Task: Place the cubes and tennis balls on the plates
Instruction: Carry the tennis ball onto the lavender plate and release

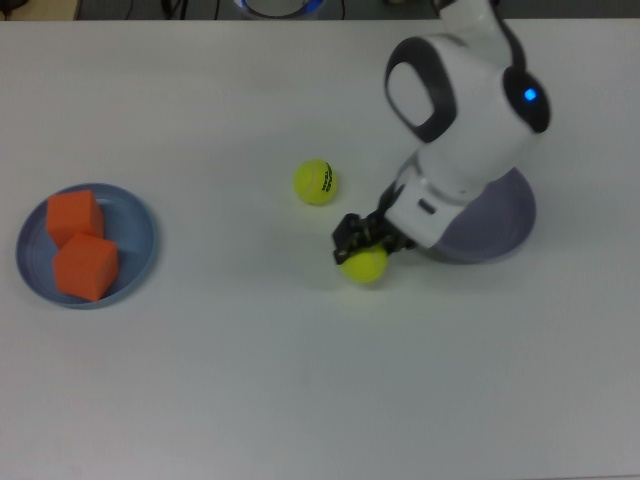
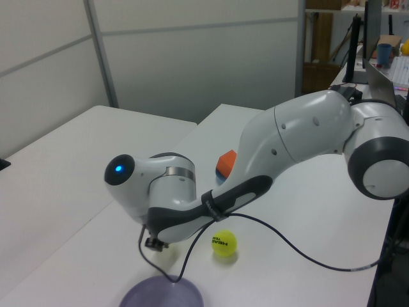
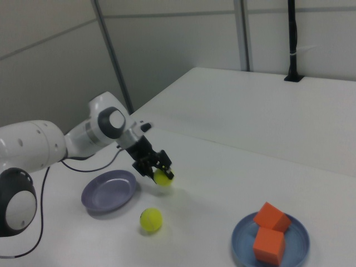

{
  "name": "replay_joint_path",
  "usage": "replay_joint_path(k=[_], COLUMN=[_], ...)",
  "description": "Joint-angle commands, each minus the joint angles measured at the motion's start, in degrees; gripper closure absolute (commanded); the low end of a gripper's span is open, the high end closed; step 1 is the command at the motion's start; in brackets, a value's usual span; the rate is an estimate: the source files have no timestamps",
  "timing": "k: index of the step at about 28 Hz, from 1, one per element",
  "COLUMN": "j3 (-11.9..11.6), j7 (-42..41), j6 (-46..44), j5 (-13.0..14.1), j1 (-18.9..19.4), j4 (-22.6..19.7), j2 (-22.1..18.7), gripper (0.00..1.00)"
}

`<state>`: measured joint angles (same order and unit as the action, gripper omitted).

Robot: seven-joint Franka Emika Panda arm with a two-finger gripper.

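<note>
My gripper (image 1: 362, 245) is shut on a plain yellow-green tennis ball (image 1: 366, 266), held just off the table beside the left rim of the lavender plate (image 1: 500, 215) in the top view. The right view shows this ball (image 3: 162, 177) between the fingers, to the right of the lavender plate (image 3: 109, 190). The second tennis ball (image 1: 316, 182), with black lettering, lies on the table to the upper left of the gripper. Two orange cubes (image 1: 75, 215) (image 1: 86, 267) sit on the light blue plate (image 1: 140, 235) at the top view's far left.
The arm's white body (image 1: 465, 110) overhangs and hides part of the lavender plate in the top view. A black cable (image 2: 287, 243) trails from the arm across the table in the left view. A dark post (image 3: 292, 39) stands at the far table edge in the right view.
</note>
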<state>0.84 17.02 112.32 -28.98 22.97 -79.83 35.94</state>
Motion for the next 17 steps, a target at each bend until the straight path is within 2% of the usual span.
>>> replay_joint_path(k=[1, 5, 12, 17], j3=[1.35, 2.76, 2.76, 2.76], j7=[2.84, 3.9, 5.65, 8.03], j6=[0.62, 0.62, 0.27, 0.36], j5=[-0.73, -0.99, -0.99, -1.08], j1=[3.22, 4.8, 9.55, 11.13], j4=[-1.65, -1.03, -1.21, -1.99], j2=[-2.8, -2.8, -2.63, -2.01], gripper=[1.0, 1.0, 1.0, 1.0])
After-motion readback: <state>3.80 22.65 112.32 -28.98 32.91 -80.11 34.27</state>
